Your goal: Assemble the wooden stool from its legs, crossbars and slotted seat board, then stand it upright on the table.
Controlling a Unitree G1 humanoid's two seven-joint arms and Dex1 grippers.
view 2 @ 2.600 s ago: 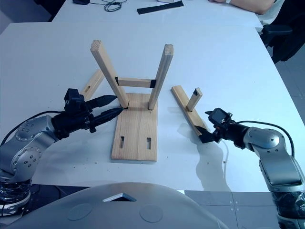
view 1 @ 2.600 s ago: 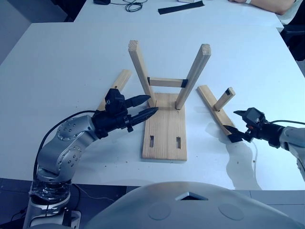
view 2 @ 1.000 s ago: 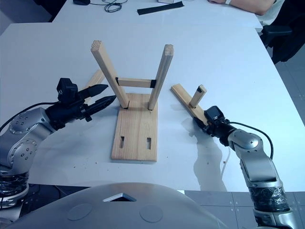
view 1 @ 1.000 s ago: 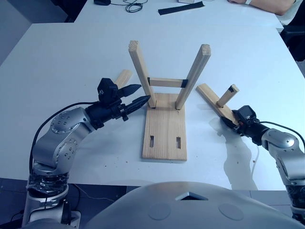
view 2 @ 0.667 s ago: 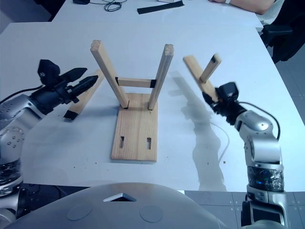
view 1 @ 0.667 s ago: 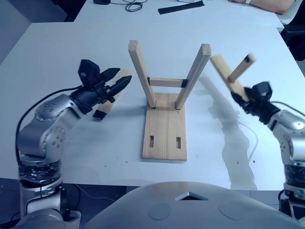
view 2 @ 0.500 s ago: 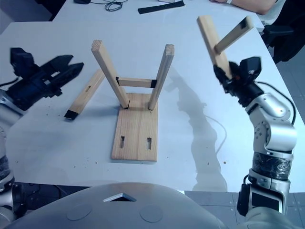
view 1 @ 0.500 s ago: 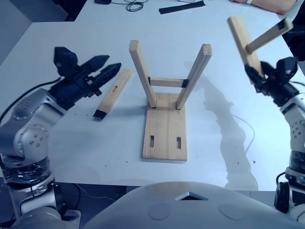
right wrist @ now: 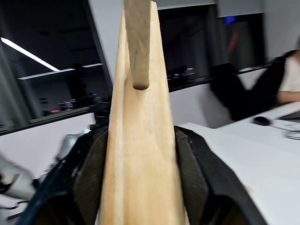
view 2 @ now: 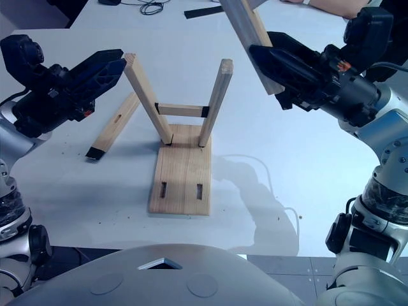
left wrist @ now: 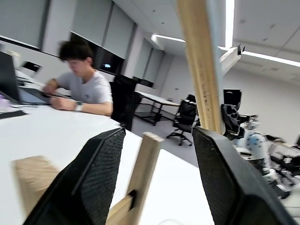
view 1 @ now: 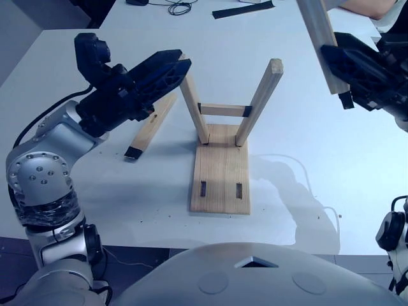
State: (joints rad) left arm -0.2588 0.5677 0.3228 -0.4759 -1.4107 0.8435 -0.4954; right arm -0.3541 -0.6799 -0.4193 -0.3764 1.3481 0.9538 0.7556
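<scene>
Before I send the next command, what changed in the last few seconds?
The right gripper closed on the loose leg lying right of the seat board and lifted it high off the table. The left gripper, open, drew back from the board and rose leftward. The seat board with its two standing legs and the leg lying on the left stayed put.

The white table (view 1: 87,197) is lit brightly and evenly from overhead; glowing ceiling light strips (left wrist: 262,55) are seen in the left wrist view, a darker room in the right
</scene>
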